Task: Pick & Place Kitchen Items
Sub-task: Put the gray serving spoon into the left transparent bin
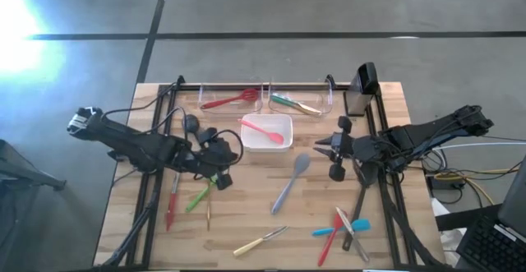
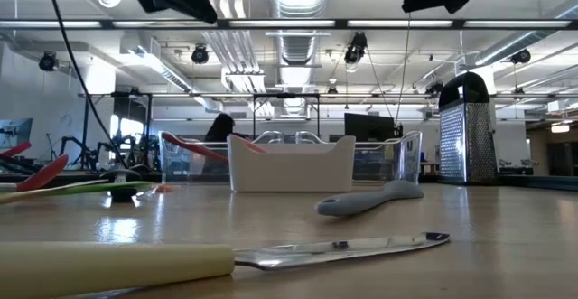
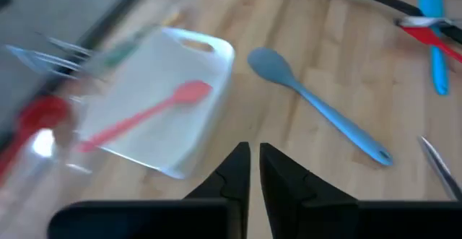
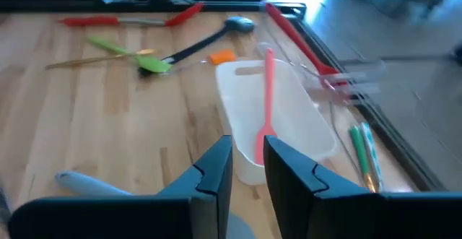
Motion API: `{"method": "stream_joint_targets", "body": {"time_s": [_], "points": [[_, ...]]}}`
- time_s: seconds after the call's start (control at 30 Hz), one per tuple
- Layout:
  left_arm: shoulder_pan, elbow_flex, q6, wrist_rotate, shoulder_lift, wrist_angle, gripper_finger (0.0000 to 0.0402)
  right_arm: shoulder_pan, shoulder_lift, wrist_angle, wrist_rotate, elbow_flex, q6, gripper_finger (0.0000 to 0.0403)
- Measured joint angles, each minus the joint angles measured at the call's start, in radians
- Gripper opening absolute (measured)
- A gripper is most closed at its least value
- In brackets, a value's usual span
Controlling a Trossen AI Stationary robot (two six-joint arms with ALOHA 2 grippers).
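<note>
Both my arms are up off the table right now, nothing in either one. My left gripper (image 3: 254,168) has its fingers almost together with just a sliver of gap, empty, hanging left of the white dish (image 1: 255,138). My right gripper (image 4: 247,159) is a bit parted, also empty, sitting right of the dish.

Pink spoon (image 1: 265,131) is in the dish, lying diagonally — handle toward the back-left corner, bowl toward the front-right. Blue-grey spoon (image 1: 291,182) is on the wood just in front of the dish, long axis running front-left to back-right, bowl end nearest the dish. Cream-handled knife (image 1: 260,240) is near the front edge, blade pointing right and slightly back. Red spatula (image 1: 228,100) is in the left clear bin (image 1: 203,92), lying mostly left-right — green-handled knife (image 1: 286,102) in the bin beside it
</note>
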Motion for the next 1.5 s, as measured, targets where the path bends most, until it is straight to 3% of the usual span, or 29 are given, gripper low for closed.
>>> {"method": "stream_joint_targets", "body": {"time_s": [0.23,0.47,0.63,1.0,1.5], "points": [[0.001,-0.081,-0.047,0.009,-0.01,0.062,0.0095,-0.015,0.109,0.041,-0.13,0.0,-0.224,0.011],[0.003,-0.081,-0.042,-0.003,-0.013,0.064,0.0174,-0.061,0.263,0.06,-0.218,0.0,-0.268,0.0166],[0.003,-0.073,0.007,-0.004,-0.013,0.071,0.0208,-0.066,0.386,0.062,-0.234,0.018,-0.295,0.0199],[0.004,-0.068,0.009,-0.015,-0.013,0.072,0.0211,-0.072,0.666,-0.001,-0.462,0.2,-0.357,0.0212],[0.005,-0.068,0.08,-0.017,-0.021,0.06,0.0211,-0.047,0.92,-0.062,-0.593,0.365,-0.36,0.0196]]}}
